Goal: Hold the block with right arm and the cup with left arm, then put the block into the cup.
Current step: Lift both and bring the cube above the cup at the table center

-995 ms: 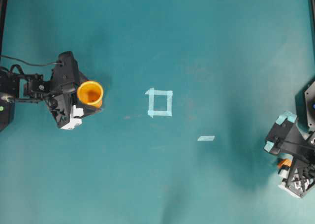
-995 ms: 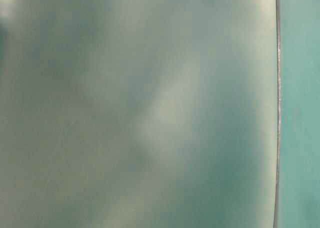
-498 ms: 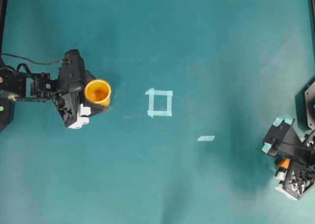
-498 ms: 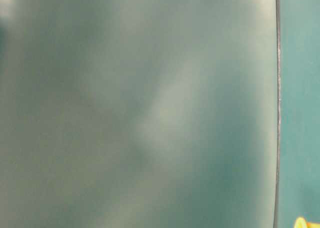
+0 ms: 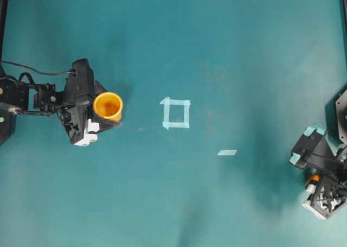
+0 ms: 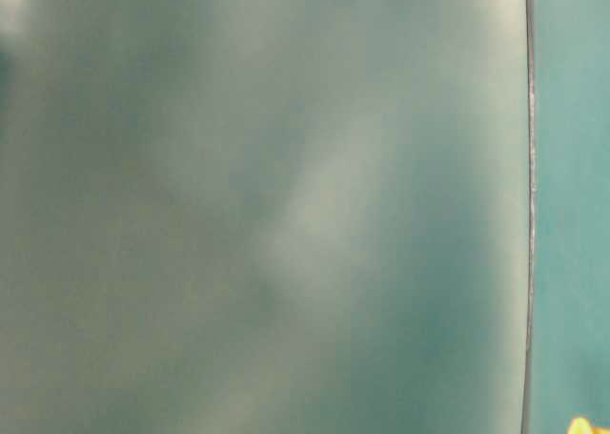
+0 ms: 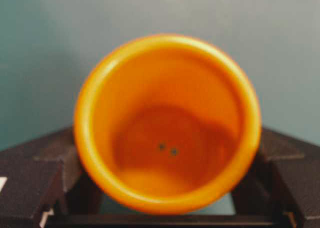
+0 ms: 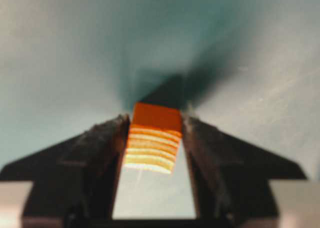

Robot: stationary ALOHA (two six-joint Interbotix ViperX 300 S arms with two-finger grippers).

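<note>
Table (image 5: 227, 51) is carrying a tape square (image 5: 176, 113) midway. Left arm (image 5: 76, 108) fingers are clenching the cup (image 5: 108, 106), mouth open, at far left; right arm (image 5: 320, 173) fingers are pinching the block (image 8: 154, 137) at far right. Both need to be closing toward the middle, cup staying level, block centring over the rim.

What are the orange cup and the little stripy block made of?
The cup looks like smooth, slightly glossy plastic: even orange colour, thin rounded rim, soft shine inside. The block is harder to tell; its ridged, layered side suggests printed plastic, though painted wood or foam is possible.
</note>
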